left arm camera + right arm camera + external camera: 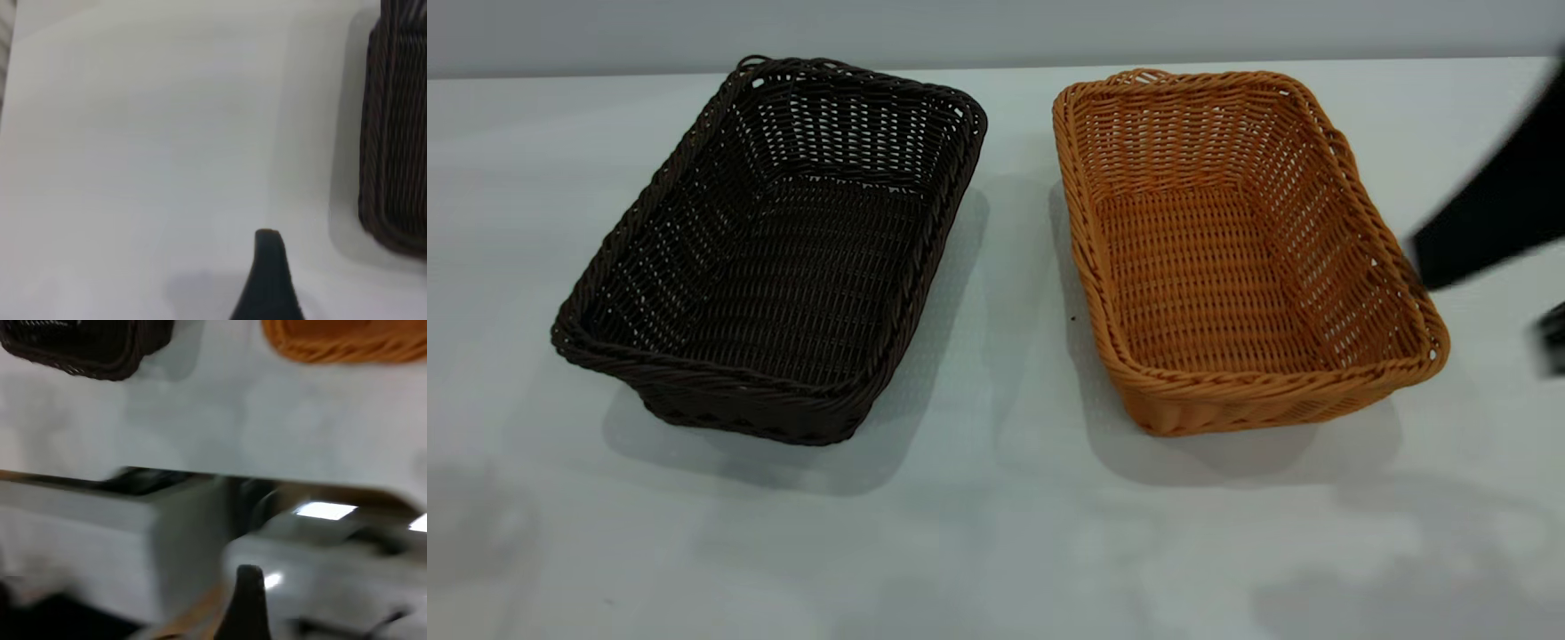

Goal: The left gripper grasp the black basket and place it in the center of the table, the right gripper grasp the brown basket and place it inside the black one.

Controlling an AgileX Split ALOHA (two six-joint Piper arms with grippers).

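You have a bare strip of tabletop [1014, 356] between the black basket [774, 249] and the brown basket [1245, 249], wide open tabletop in front of both, and only the right arm [1494, 213] crowding the brown basket's outer rim

Right arm [1494, 213] is just a dark smear cut off at the exterior view's edge, so its end effector's a mystery. Left wrist view crops the black basket [395, 133]. Beyond the desk [280, 427], everything's blurry mush.

No readable text, no labels, no brands, no numbers (plain woven baskets, bare table)
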